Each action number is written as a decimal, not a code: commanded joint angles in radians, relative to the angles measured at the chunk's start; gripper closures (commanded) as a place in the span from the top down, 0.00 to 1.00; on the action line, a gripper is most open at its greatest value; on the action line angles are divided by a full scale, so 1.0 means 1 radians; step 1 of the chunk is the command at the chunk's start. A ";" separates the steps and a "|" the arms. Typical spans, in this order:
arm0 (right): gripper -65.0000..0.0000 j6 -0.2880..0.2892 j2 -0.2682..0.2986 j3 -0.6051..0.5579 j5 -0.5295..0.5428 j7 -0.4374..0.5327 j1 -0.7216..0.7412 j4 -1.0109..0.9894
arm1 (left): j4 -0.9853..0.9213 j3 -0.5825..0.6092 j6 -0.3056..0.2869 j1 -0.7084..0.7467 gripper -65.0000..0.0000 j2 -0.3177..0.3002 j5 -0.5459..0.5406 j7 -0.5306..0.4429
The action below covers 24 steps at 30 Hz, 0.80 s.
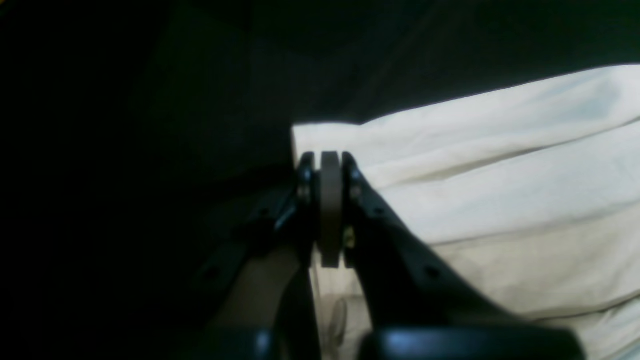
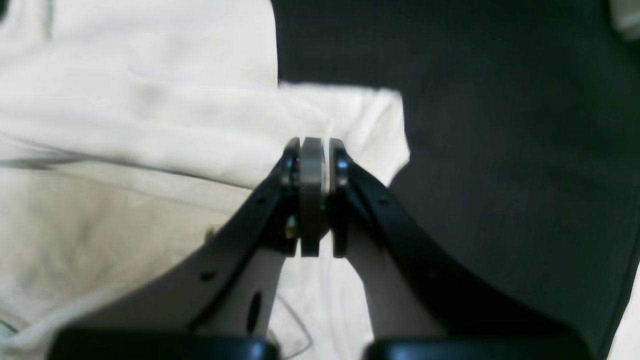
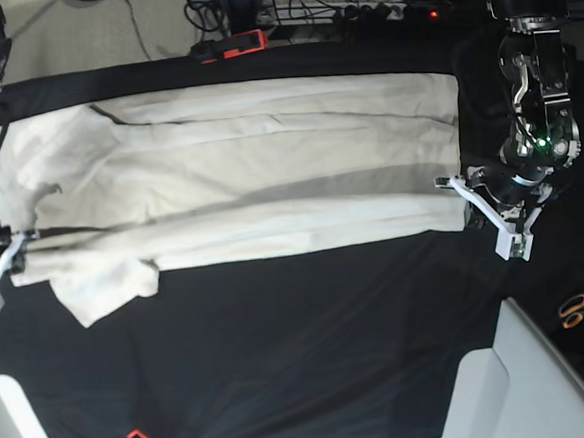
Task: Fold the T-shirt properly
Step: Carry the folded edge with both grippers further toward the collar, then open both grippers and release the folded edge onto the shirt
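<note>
left tool (image 1: 330, 165) | jaws closed, pinching T-shirt (image 1: 500, 200) corner | shirt wrinkled, right of tool | dark bench (image 1: 150, 100) left of tool

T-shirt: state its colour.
Plain cream, off-white T-shirt, clearest in the base view against the black cloth.

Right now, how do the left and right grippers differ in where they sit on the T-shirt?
The left gripper pinches the straight end of the T-shirt, on the base view's right; the right gripper pinches the opposite end, beside the loose sleeve. Dark cloth lies left of the left gripper's fingers but right of the right gripper's. Both are shut on fabric edges.
</note>
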 commanded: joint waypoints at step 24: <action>0.00 0.001 0.039 0.006 0.011 -0.054 -0.039 0.018 | -0.076 -0.003 -0.002 0.072 0.00 -0.020 0.004 -0.011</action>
